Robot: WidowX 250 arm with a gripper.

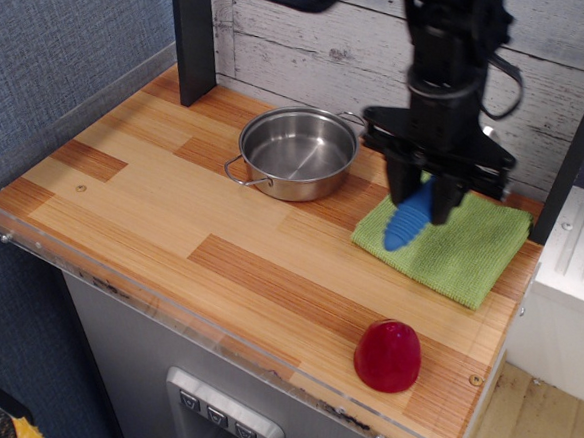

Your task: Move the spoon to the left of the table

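Nearest the camera, at the front right of the worktop (123, 197), sat one red dome-shaped object (388, 355), well apart from everything else. Behind it lay one green cloth (460, 253), spread flat on the right side. Over the cloth's rear left part hung the end effector (423, 200), its fingers drawn in narrow around the spoon (409, 217). The spoon's thick ribbed blue handle showed, slanting down and toward the front left from between the fingers; the metal bowl showed in part behind the end effector, at its right. The handle tip appeared to hang clear of the cloth, though the single view made that hard to confirm.

Just left of the end effector, further back, stood one steel pot (297, 151) with loop handles, empty. Behind that rose one dark post (193, 32) at the rear left.

There was a single arm, so no choice of hand arose. The move to come seemed to turn on this: the open left part of the worktop lay to the left of the held spoon, with the pot standing between them along the rear. A path passing in front of the pot, or above it, looked the safer line.
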